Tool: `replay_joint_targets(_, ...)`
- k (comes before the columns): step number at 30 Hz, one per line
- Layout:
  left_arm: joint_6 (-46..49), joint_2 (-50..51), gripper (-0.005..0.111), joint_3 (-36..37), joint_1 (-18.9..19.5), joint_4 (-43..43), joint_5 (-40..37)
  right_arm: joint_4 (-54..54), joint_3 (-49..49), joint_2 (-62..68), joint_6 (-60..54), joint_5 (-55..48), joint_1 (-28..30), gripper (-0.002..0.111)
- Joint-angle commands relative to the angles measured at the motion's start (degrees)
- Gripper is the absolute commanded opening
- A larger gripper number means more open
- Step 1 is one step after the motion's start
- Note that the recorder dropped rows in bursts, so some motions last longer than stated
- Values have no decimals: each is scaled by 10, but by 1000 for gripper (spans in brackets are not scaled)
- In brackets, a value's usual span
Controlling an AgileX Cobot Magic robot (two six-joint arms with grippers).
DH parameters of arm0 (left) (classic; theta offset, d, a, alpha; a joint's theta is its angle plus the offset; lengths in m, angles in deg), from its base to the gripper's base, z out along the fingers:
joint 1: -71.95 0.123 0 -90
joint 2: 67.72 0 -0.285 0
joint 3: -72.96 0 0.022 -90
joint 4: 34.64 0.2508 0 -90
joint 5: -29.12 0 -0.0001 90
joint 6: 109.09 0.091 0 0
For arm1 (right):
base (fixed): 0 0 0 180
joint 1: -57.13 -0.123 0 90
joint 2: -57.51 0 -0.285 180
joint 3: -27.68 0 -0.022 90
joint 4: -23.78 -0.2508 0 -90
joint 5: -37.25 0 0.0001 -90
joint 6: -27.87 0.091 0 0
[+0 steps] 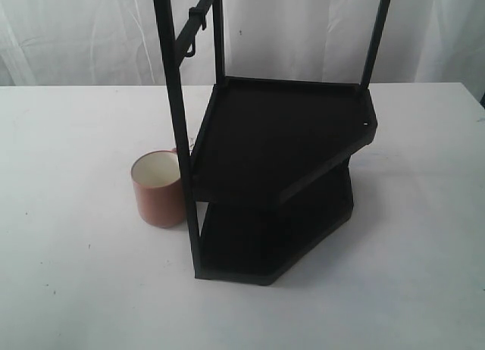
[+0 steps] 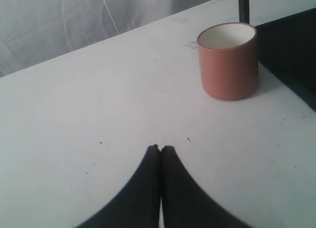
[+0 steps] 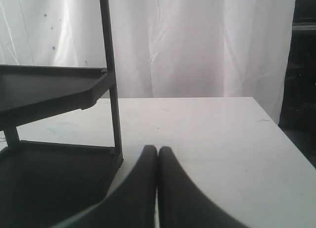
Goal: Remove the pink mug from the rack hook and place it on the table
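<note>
Here we are seeing the pink mug (image 1: 158, 191) standing on the table (image 1: 68, 274) beside the rack (image 1: 280, 138), left gripper (image 2: 160, 148) and right gripper (image 3: 157, 149) pinched together, empty.

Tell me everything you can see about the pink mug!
The pink mug is small, dusty pink outside and cream inside, and looks like glazed ceramic. It stands upright on the white table and looks empty. It is right beside the black rack's front post; whether they touch is unclear. Its handle barely shows. Nothing grips it.
</note>
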Motion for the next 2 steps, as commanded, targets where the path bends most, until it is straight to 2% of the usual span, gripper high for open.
replay_joint_targets(1,1,-3,0,2,3,-2,2,1,-3,-3,1,-3,2,0)
replay_joint_targets(2,1,-3,0,2,3,-2,2,1,-3,-3,1,-3,2,0)
